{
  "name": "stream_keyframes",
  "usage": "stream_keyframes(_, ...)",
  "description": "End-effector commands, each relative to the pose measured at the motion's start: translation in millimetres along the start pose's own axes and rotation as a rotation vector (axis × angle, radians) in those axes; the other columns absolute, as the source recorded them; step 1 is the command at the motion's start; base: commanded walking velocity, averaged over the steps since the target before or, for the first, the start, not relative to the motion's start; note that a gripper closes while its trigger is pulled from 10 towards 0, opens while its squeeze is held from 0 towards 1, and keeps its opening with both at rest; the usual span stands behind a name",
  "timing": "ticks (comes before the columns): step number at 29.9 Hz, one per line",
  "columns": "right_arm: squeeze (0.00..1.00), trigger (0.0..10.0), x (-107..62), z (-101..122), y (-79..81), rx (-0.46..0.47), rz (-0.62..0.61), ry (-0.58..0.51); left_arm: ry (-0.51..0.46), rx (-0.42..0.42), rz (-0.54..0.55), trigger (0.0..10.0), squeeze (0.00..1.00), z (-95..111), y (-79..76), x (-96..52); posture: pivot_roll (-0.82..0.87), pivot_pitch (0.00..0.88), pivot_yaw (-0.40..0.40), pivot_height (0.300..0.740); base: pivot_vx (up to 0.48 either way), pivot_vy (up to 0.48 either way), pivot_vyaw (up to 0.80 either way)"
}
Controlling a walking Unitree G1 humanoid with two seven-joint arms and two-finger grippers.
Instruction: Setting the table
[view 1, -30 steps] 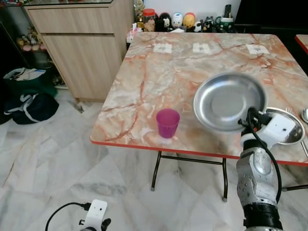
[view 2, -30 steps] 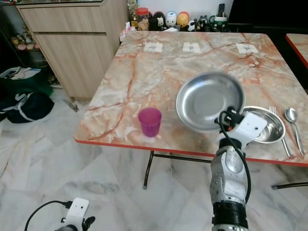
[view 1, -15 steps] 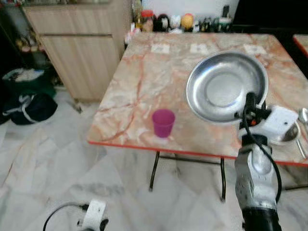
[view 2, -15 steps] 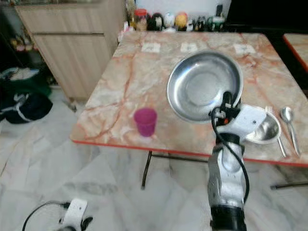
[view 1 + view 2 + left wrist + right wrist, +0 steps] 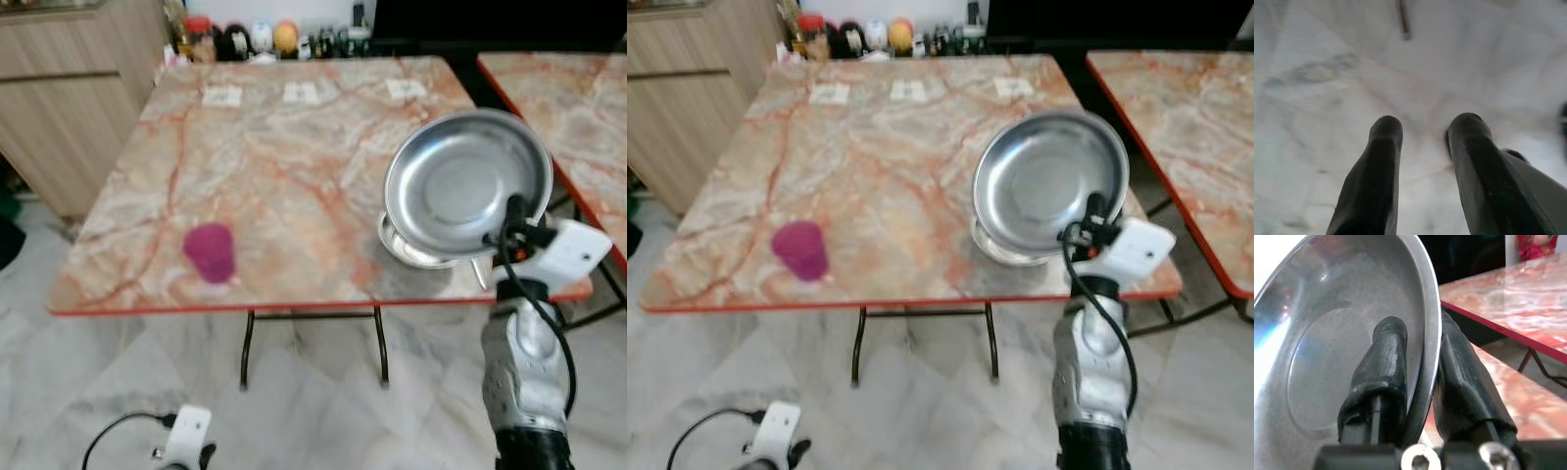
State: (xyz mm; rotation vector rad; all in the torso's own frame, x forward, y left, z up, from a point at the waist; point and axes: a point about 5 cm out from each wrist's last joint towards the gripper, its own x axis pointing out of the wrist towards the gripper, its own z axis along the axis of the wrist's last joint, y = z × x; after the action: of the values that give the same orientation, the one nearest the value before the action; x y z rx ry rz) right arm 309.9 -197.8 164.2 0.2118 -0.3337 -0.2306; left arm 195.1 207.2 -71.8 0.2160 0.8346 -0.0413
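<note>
Far left and low down, the left gripper (image 5: 1425, 171) is just hanging idle over the pale marble floor (image 5: 1327, 73), its two black fingers a little apart with nothing between them. On the table's near-left part sits a small magenta plastic cup (image 5: 210, 252), well apart from everything else. The orange-veined marble table with the red edge (image 5: 284, 166) has three small white cards (image 5: 305, 92) along its far side and a row of jars and figurines (image 5: 260, 39) behind it. Now the bit that matters: the right gripper (image 5: 1418, 382) is clamped on the rim of a round shiny steel plate (image 5: 467, 182), one finger on the inside face, one on the back, so the plate is held tilted up, with its hollow facing the robot. It hangs above the table's near-right corner, right over a second steel dish (image 5: 411, 247) lying flat there, partly hidden behind it. So an open spot for a place setting lies to the left of the held plate, towards the cup, but I'd guess the right arm has to go the other way, to the right, and level the plate before lowering. A second table (image 5: 563, 88) of the same kind stands off to the right.
</note>
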Motion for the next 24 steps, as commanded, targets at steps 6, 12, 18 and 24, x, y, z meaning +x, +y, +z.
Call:
stream_keyframes(6,0.00,10.0,0.6,5.3,3.1,0.003,0.006,-0.025,0.039,0.004,0.005,10.0,0.00,-8.9,4.9,-2.3,-0.09,0.088,0.023,0.740,0.000,-0.429,0.00)
stream_keyframes(12,0.00,10.0,1.6,3.6,0.2,0.006,-0.008,-0.014,0.038,0.010,0.003,10.0,0.00,-6.7,6.2,-1.6,-0.10,0.081,0.032,0.740,0.000,-0.427,0.00)
stream_keyframes(18,0.00,10.0,1.6,0.8,-0.5,0.013,-0.016,-0.001,0.038,0.013,0.004,10.0,0.00,-5.4,6.8,-1.2,-0.10,0.072,0.034,0.740,0.000,-0.427,0.00)
stream_keyframes(24,0.00,10.0,2.4,-1.7,0.2,0.015,-0.015,0.009,0.041,0.011,0.006,10.0,0.00,-5.7,6.6,-1.1,-0.10,0.067,0.034,0.740,0.000,-0.426,0.00)
